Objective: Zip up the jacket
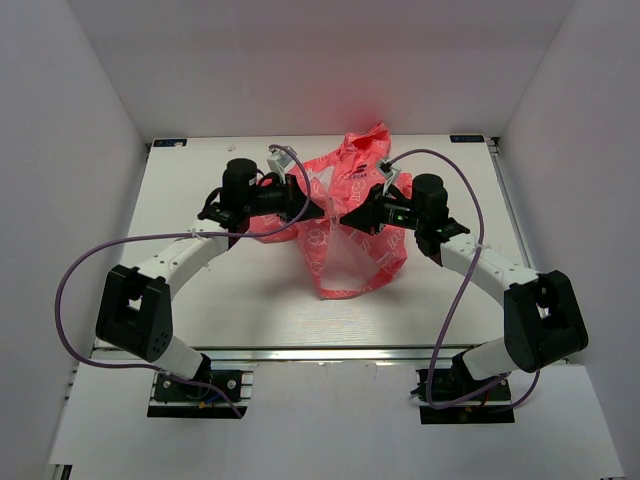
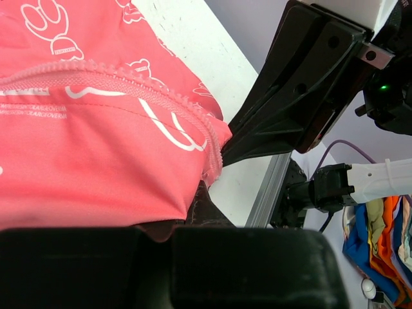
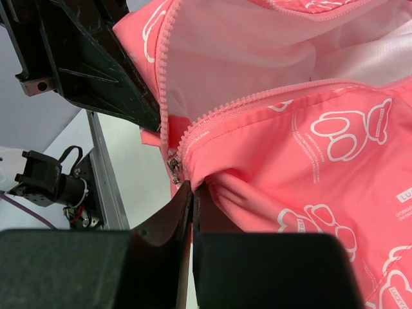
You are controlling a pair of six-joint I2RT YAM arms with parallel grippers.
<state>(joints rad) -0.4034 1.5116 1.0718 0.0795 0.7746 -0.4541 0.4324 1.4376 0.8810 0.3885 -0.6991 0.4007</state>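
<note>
one jacket (image 1: 355,165); left end effector (image 1: 318,208), right end effector (image 1: 345,218) both grip it

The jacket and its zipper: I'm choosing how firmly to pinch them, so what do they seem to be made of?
The jacket looks like a thin, matte woven synthetic, perhaps polyester or nylon: it creases softly and carries printed white paw outlines. The lining is white and finer, possibly mesh; hard to tell. The zipper teeth look like pink moulded plastic, matching the fabric. The slider is silvery, probably metal.
</note>
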